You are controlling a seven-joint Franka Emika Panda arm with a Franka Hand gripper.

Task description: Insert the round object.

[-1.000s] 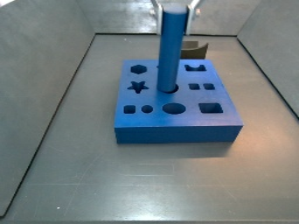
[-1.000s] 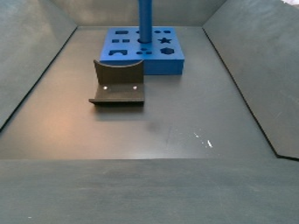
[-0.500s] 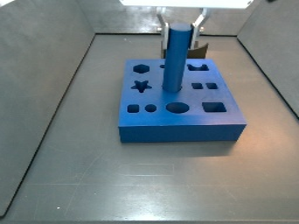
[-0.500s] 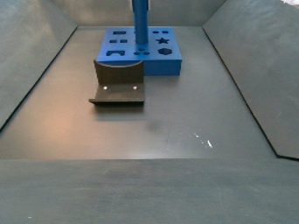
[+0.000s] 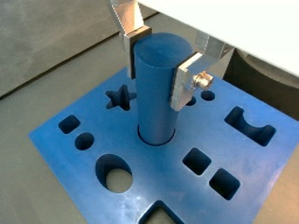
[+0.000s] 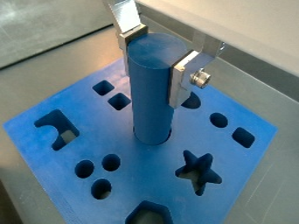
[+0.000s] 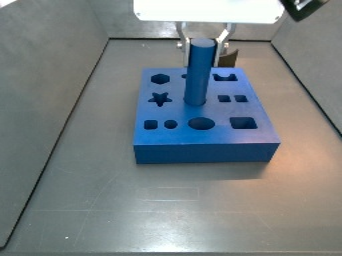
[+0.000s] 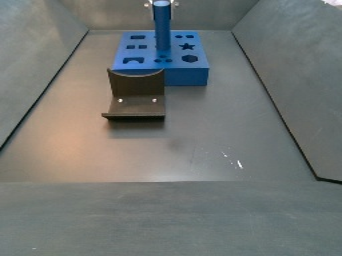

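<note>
In a side view the flat blue block (image 7: 205, 118) lies on the grey floor, near the far wall. Its left side carries a hexagonal hole (image 7: 160, 78), a star hole (image 7: 159, 99) and two small holes at the near left corner. At the block's centre the round object (image 7: 201, 70) stands upright, its lower end sunk into a round hole in the middle of the block; in both wrist views the foot of the peg (image 5: 156, 133) sits inside that hole's rim. An oval hole (image 7: 201, 124) lies just nearer. The gripper (image 7: 205, 38) hangs directly above the block, its silver fingers (image 5: 188, 77) narrowed onto the top of the peg, one plate on each side, pads touching it. To the right of the peg are small square holes and a rectangular hole (image 7: 242, 123). In a side view the fixture (image 8: 135, 95) stands on the floor just beside the block.
</note>
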